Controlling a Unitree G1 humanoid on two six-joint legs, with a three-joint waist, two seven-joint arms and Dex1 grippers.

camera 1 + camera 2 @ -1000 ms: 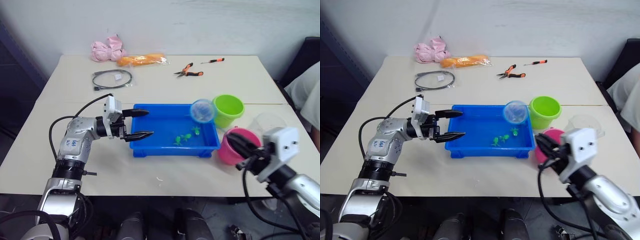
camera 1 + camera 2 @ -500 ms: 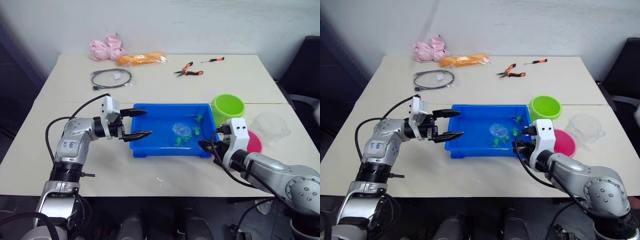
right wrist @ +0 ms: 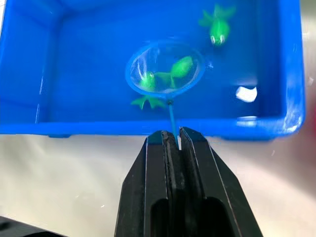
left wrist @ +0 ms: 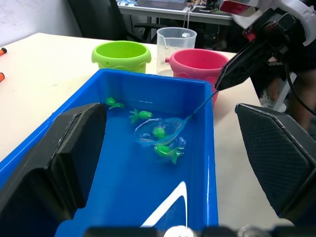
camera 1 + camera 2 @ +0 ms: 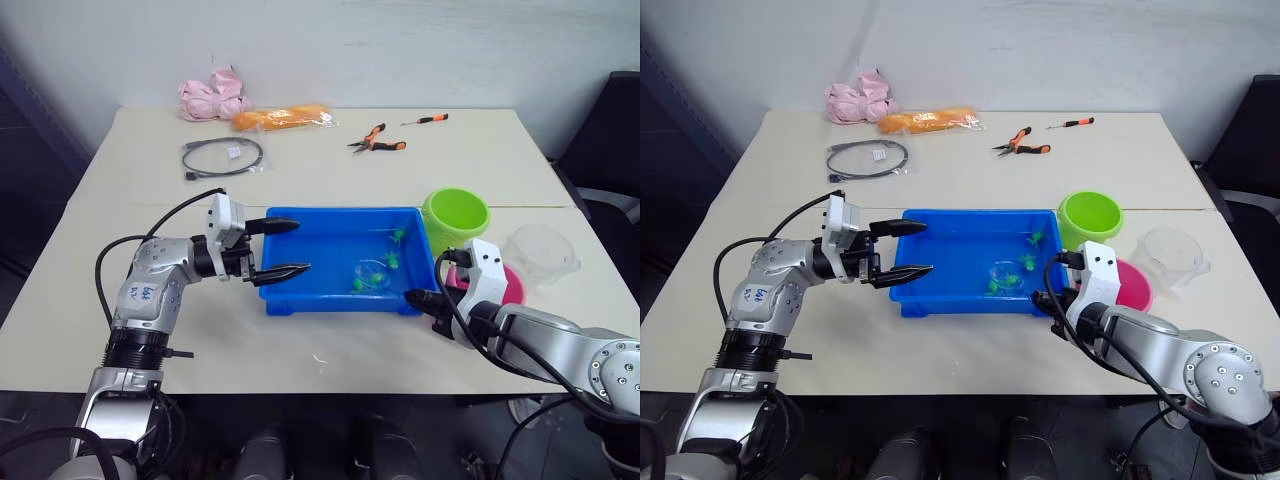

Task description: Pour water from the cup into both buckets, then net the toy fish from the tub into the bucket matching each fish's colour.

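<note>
The net point(image 3: 165, 75) is held by its thin handle between the closed fingers of the right gripper point(image 3: 172, 139), with the blue hoop lowered into the tub point(image 5: 300, 297). Two green fish point(image 3: 181, 66) are seen within the hoop's outline in the right wrist view, though whether they lie in the mesh or under it cannot be told. A third green fish point(image 3: 148, 102) is seen just outside the hoop on the side away from the handle, and a fourth point(image 3: 217, 25) lies apart toward the far wall of the tub. The right gripper is positioned just outside the tub's near right corner, above the table point(image 5: 480, 160).

The left gripper point(image 5: 280, 247) is held wide open over the left end of the tub, one finger point(image 5: 268, 225) above the tub's far left corner and the other point(image 5: 280, 271) above its near left rim, with nothing between them.

To the right of the tub, the green bucket point(image 5: 455, 218) is placed at the far corner and the pink bucket point(image 5: 1129, 283) nearer the robot, partly hidden by the right arm. The clear cup point(image 5: 541, 249) is set upright just right of the pink bucket.

At the back of the table are seen a coiled black cable point(image 5: 223, 157), a pink cloth point(image 5: 212, 99), an orange packet point(image 5: 282, 118), pliers point(image 5: 377, 141) and a screwdriver point(image 5: 426, 120).
</note>
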